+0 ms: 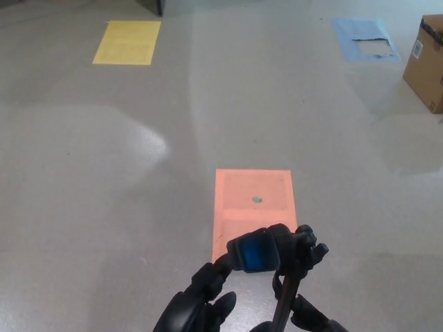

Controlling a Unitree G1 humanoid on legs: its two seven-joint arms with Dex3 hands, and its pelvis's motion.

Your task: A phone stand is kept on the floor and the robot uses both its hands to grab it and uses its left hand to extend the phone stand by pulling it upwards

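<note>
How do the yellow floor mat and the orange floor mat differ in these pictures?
The yellow rectangular floor mat lies far off at upper left; the orange rectangular floor mat lies near, just beyond the phone stand. The orange one carries a small dark spot; the yellow one shows none. Both lie flat on the grey floor.

Black phone stand with blue clamp head stands upright over the floor.
</note>
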